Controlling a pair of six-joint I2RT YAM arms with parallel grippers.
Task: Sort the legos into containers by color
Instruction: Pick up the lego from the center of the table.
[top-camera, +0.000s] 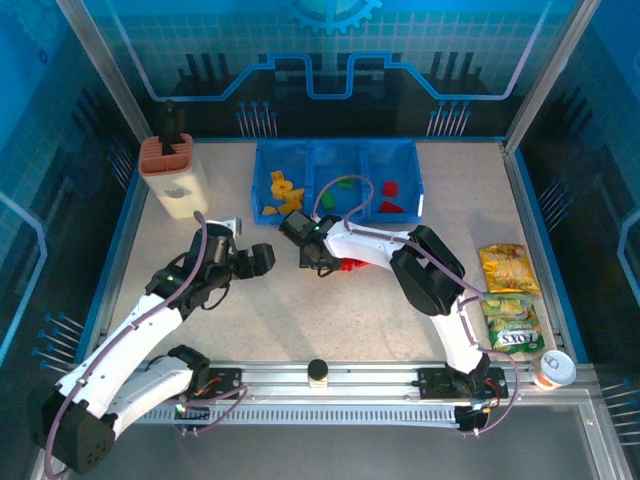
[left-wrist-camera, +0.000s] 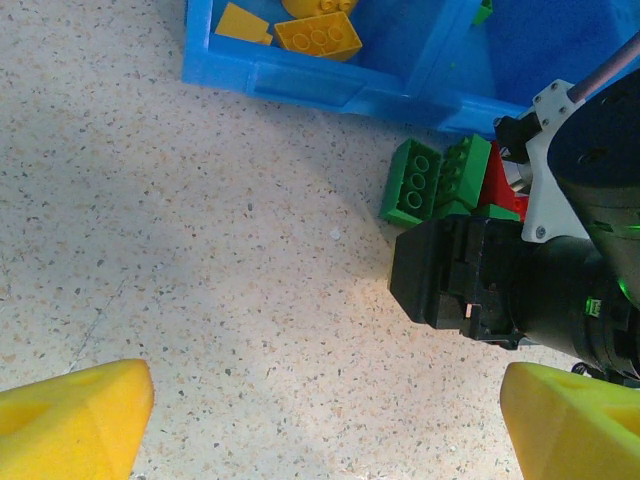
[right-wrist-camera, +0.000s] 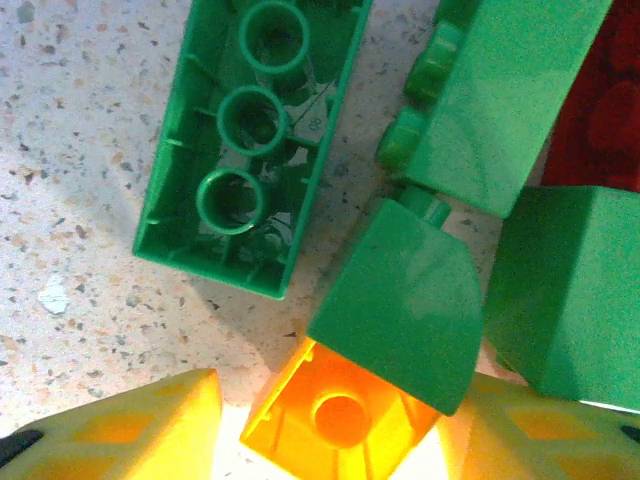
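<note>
**Right gripper (right-wrist-camera: 340, 392), wrist view.** The jaws are partly open and straddle an orange brick (right-wrist-camera: 340, 425), which lies hollow side up on the speckled table (right-wrist-camera: 60, 150). A bright sliver shows between the brick and each yellow finger (right-wrist-camera: 120, 430), so the pads appear not yet to bear on it, and nothing is lifted.

- A green sloped brick (right-wrist-camera: 400, 315) at 1 o'clock overlaps the orange brick's far edge. Whether it rests on it cannot be told.
- An upturned green brick (right-wrist-camera: 250, 140) lies apart at 11 o'clock.
- More green bricks (right-wrist-camera: 500, 100) crowd 1 to 3 o'clock, with a red brick (right-wrist-camera: 605, 100) beyond.

**Step in hand, as judged: grasping the orange brick.** The jaws should close squarely on two opposite side walls, low on the brick. The lift should then go slowly and straight up, so that the sloped neighbour slides off rather than riding along. A sideways pull would likely drag the green cluster.

**Top view.** The blue bin (left-wrist-camera: 300, 82) stands near, at 12 o'clock of the gripper. Its left compartment, at 11 o'clock, holds yellow bricks (top-camera: 285, 190); the middle one holds green and the right one red. The orange brick probably belongs in the left compartment.

The left gripper (left-wrist-camera: 325, 385) hangs wide open and empty at 9 o'clock of the pile, close to the right wrist. The carry should gain height before crossing toward 11 o'clock.
</note>
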